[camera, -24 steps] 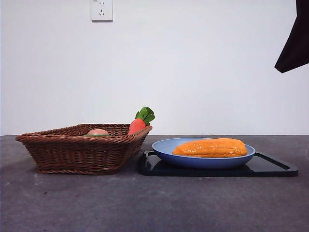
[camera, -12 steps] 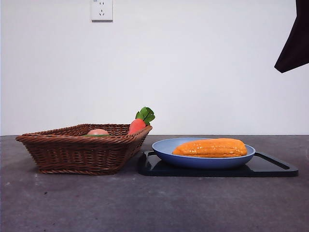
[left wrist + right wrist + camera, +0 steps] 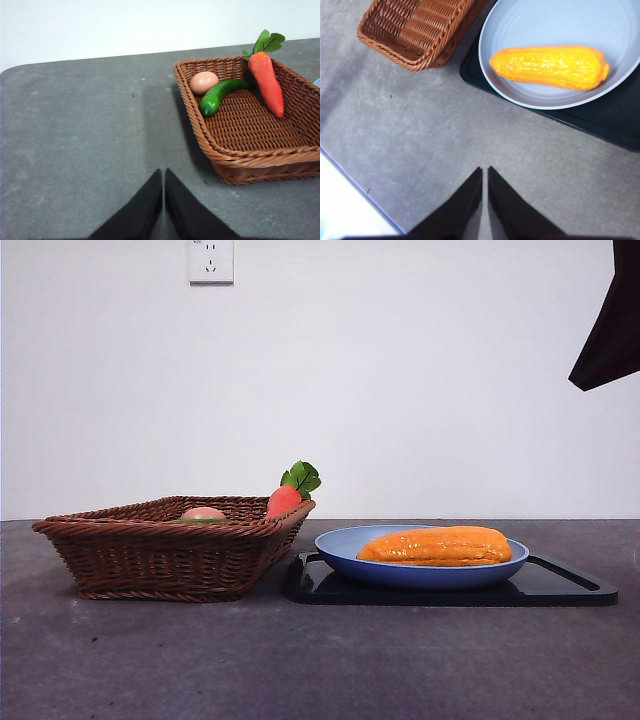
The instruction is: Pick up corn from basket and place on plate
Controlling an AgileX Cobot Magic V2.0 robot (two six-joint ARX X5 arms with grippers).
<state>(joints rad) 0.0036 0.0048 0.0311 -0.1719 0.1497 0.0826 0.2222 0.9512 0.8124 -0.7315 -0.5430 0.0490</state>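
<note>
White wall (image 3: 400, 390) fills the background of the front view, with a wall socket (image 3: 211, 261) high on it, and below it a dark grey, faintly speckled table (image 3: 320, 660) runs across the whole width.

On the left of the table stands the basket (image 3: 175, 550), brown wicker with sloping sides and a braided rim. In it lie a peach-coloured egg (image 3: 203, 82), a curved green pepper (image 3: 220, 95) just beside the egg, and a carrot (image 3: 267, 82) propped against the side wall, leaves (image 3: 301, 478) poking above the rim.

Just right of the basket a flat black tray (image 3: 560, 585) rests on the table, and the light-blue plate (image 3: 345, 545) sits on the tray. The corn (image 3: 436, 546) lies flat in the plate, long axis running left to right across the front view, parallel to the table's near edge. In the right wrist view its narrower, tapered end points toward the basket side and its blunter end away from it.

At the top right corner of the front view a black arm tip (image 3: 608, 330) hangs well above the table.

Left gripper (image 3: 163, 175) hovers over bare table beside the basket, jaws pressed together and holding nothing. Right gripper (image 3: 485, 172) hovers over bare table near the tray, jaws likewise closed to a thin slit and empty.
</note>
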